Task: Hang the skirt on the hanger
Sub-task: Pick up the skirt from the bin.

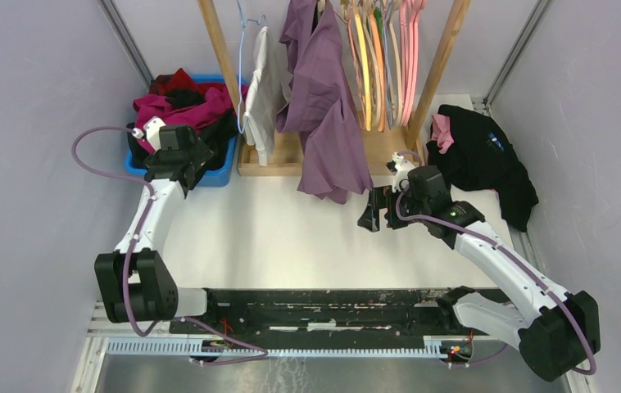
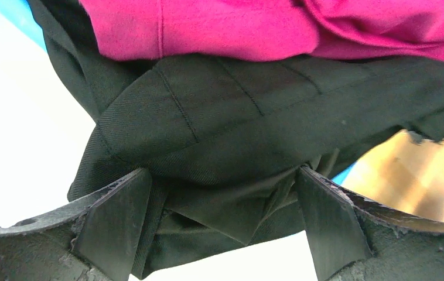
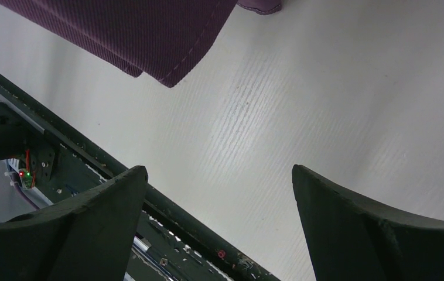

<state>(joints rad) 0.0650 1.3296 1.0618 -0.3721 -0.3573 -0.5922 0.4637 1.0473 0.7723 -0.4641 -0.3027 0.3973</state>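
Black twill, stitched in long parallel seams, fills the left wrist view: judging by the panelled cut, this is the skirt (image 2: 219, 111). It lies in the blue bin (image 1: 215, 175) at the far left of the table (image 1: 291, 237). It sits under a magenta garment (image 2: 208, 29), and one fold spills over the bin's near rim. The left gripper (image 2: 221, 175) hovers right at that fold with its fingers spread wide. The dark cloth bulges between them, but nothing is pinched yet.

The right gripper (image 3: 219, 170) hangs over bare table near the middle, its fingers equally wide apart and holding nothing. The hem of the purple garment (image 1: 328, 123) on the wooden rack (image 1: 438, 65) hangs just beyond it. A row of bare hangers (image 1: 381, 57) hangs on the rack's right half. A black top (image 1: 479, 160) lies crumpled at the far right.

The skirt looks light and limp, though the weave seems dense enough to hold a crease. It will likely sag and drag the magenta piece along if lifted from the middle. A bite on the folded edge bulging between the fingers should hold, since doubled cloth gives more to clamp. For hanging, the waistband would be the better hold, but it cannot be made out here. The cloth seems neither slippery nor fragile, and the main hazard is snagging its neighbours in the bin.
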